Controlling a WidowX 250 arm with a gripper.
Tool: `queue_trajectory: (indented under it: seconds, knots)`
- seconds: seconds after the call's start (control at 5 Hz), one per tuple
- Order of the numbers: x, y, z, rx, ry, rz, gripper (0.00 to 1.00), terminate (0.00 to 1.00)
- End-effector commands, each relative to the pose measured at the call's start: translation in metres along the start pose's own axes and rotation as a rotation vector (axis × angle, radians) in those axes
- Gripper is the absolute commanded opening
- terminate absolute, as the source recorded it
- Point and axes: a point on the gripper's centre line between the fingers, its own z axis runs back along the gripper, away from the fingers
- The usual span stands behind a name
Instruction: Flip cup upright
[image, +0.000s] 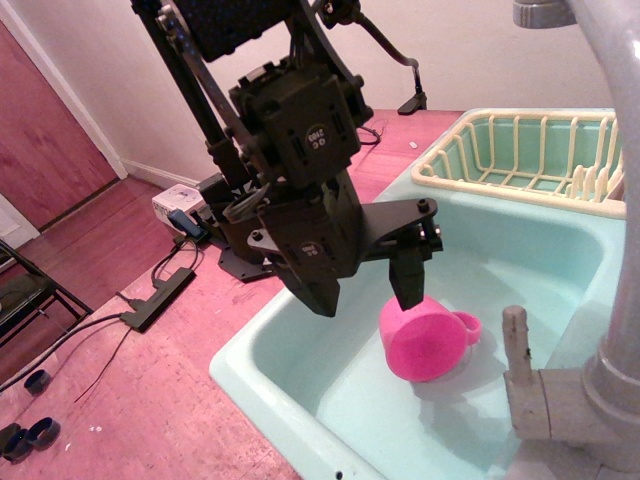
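Note:
The pink cup (428, 343) lies tilted in the pale green sink basin (300, 350), toward its near right side. Its loop handle (468, 325) points right. Its opening faces the camera. My gripper (365, 290) hangs over the basin just left of and above the cup, its jaws spread wide. The right finger (407, 280) points down and meets the cup's upper left edge. The left finger (318, 292) is well apart from the cup. Nothing is held between them.
A yellow dish rack (520, 150) sits on the sink's far right. A grey faucet (610, 230) rises at the right edge, with a beige tap handle (515, 340) just right of the cup. Cables and a power strip (158, 297) lie on the tabletop at left.

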Motion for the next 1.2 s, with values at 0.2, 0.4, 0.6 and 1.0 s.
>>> queue_trajectory:
  seconds: [0.2, 0.4, 0.6, 1.0]
  knots:
    - [-0.004, 0.010, -0.003, 0.047, -0.004, -0.175, 1.00, 0.00]
    - [-0.010, 0.011, -0.002, 0.062, -0.008, -0.304, 1.00, 0.00]
    - [-0.011, 0.011, 0.002, 0.076, -0.018, -0.374, 1.00, 0.00]
    - [-0.007, 0.007, -0.003, 0.082, -0.027, -0.458, 1.00, 0.00]
